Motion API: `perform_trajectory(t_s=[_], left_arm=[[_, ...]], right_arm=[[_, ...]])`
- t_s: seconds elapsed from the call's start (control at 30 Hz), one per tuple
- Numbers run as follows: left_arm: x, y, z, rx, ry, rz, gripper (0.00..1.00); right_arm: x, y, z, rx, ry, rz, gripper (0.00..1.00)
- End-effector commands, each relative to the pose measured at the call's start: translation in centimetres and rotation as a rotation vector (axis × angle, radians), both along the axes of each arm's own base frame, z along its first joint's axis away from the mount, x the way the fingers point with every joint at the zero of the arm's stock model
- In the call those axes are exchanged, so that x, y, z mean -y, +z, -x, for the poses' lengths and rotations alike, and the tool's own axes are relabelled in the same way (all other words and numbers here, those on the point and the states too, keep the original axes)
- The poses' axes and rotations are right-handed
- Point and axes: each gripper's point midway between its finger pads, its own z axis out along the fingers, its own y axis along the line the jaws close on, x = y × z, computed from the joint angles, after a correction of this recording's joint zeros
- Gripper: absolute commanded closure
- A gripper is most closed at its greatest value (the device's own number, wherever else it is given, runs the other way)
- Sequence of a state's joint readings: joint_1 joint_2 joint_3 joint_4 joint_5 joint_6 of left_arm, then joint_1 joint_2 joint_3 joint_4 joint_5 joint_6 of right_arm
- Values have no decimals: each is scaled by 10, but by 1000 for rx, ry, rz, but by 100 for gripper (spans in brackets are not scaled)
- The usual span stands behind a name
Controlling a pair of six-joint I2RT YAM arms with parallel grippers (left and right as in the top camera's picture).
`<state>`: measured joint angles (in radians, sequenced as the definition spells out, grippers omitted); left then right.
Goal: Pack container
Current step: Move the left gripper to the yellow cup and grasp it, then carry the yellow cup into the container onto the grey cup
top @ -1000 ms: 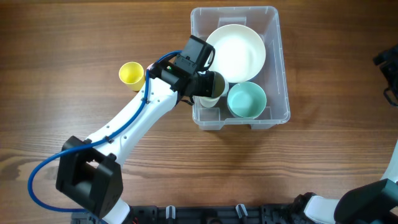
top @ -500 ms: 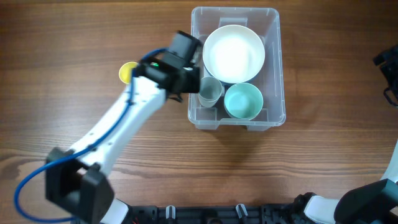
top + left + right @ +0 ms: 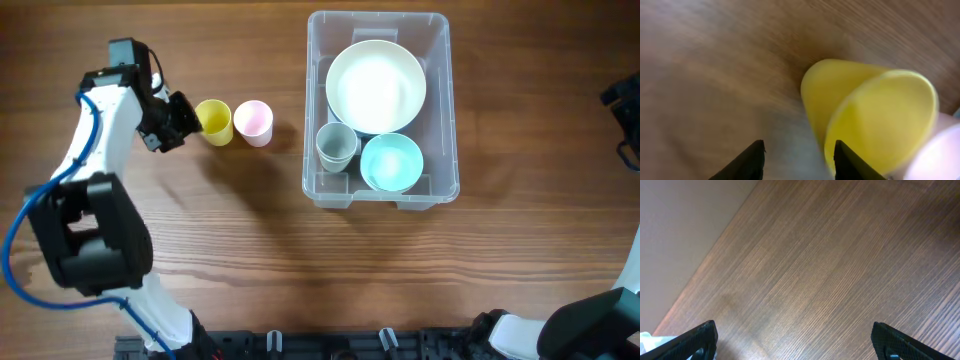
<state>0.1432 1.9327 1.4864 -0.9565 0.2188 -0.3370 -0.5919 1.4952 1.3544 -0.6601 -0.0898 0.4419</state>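
The clear container (image 3: 452, 100) stands at the back right of centre. It holds a white bowl (image 3: 376, 85), a grey cup (image 3: 336, 144) and a teal bowl (image 3: 391, 162). A yellow cup (image 3: 214, 121) and a pink cup (image 3: 254, 123) stand side by side on the table to its left. My left gripper (image 3: 180, 120) is open and empty just left of the yellow cup. In the left wrist view its jaws (image 3: 799, 156) are open, with the yellow cup (image 3: 875, 115) close ahead to the right and the pink cup (image 3: 940, 157) behind it. My right gripper (image 3: 795, 340) is open over bare wood.
The wooden table (image 3: 300, 260) runs all around the container. The right arm's dark parts (image 3: 622, 100) sit at the right edge of the overhead view. A pale strip beyond the table edge (image 3: 685, 225) shows in the right wrist view.
My left arm has swung from the container's front left corner to the left, past the yellow cup. The grey cup stays in the container. The pink cup is now uncovered.
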Motion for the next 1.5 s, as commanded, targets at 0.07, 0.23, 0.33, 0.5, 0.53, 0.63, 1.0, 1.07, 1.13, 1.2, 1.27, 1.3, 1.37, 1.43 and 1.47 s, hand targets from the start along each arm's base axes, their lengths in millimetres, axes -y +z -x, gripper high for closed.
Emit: perform_trajectory(t_s=[0.07, 0.23, 0.33, 0.5, 0.53, 0.63, 1.0, 1.07, 1.13, 1.2, 1.27, 1.3, 1.37, 1.43, 1.47], left_arm=[[8, -18, -8, 2, -68, 44, 84], [1, 19, -4, 56, -60, -13, 96], [-1, 78, 1, 151, -60, -64, 96], [97, 174, 18, 444, -332, -48, 96], [123, 182, 22, 482, -406, -41, 96], [191, 181, 30, 539, -576, -91, 96], [236, 93, 24, 348, -645, -185, 94], [238, 80, 24, 314, -653, -185, 79], [239, 81, 23, 321, -654, -183, 58], [239, 104, 22, 370, -644, -169, 40], [230, 132, 22, 420, -607, -160, 30], [219, 144, 22, 436, -567, -158, 30], [193, 153, 20, 429, -498, -169, 32], [132, 141, 15, 323, -320, -189, 32], [118, 136, 13, 293, -284, -184, 31]], right_arm=[[-1, 1, -3, 6, 3, -6, 0], [-1, 1, -3, 6, 3, -6, 0], [-1, 0, -2, 5, 3, -6, 1], [-1, 1, -3, 6, 3, -6, 0], [-1, 1, -3, 6, 3, -6, 0], [-1, 1, -2, 5, 3, -6, 0], [-1, 1, -3, 6, 3, -6, 0], [-1, 1, -3, 6, 3, -6, 0], [-1, 1, -3, 6, 3, -6, 0], [-1, 1, -2, 5, 3, -6, 0], [-1, 1, -2, 5, 3, -6, 0], [-1, 0, -3, 5, 3, -6, 0], [-1, 1, -2, 5, 3, -6, 0], [-1, 1, -3, 6, 2, -6, 0], [-1, 1, -3, 6, 2, -6, 0]])
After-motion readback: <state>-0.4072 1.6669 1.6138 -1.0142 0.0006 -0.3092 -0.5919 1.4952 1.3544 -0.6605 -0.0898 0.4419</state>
